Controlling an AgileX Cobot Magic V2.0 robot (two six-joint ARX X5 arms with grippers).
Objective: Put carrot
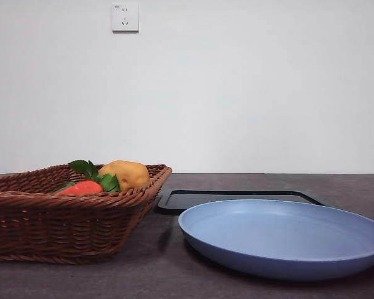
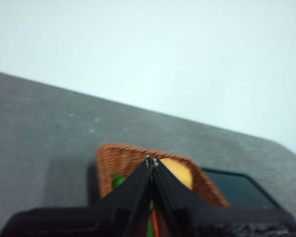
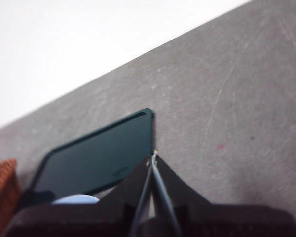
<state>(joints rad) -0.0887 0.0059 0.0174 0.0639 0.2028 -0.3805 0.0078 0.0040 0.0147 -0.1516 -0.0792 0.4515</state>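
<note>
- So, leftmost on the table (image 1: 174,280) is the wicker basket (image 1: 62,230), and the carrot (image 1: 81,187) is lying inside it, orange body low behind the rim with its green leaves (image 1: 87,169) poking up.
- Right against those leaves, also in the basket, sits the yellow-brown potato (image 1: 128,173). My guess is they're just stocked there together, so I'll have to pick around the potato.
- My left gripper (image 2: 152,161) is held back short of the basket, jaws pressed together at the tips, nothing in them. From its wrist cam I see the basket, the potato and a sliver of orange and green between the jaws, so I reckon this arm is the one lined up for the grab.
- Moving right: a flat black tray (image 1: 237,198) lies behind, and the big blue plate (image 1: 287,240) is in front of it, both bare. Task doesn't say where to put the carrot, but the plate looks like the likely spot.
- My right gripper (image 3: 153,157) is held back short of the tray, closed too and holding nothing, just waiting.
- Nothing picked yet, so the task is at its very start.
</note>
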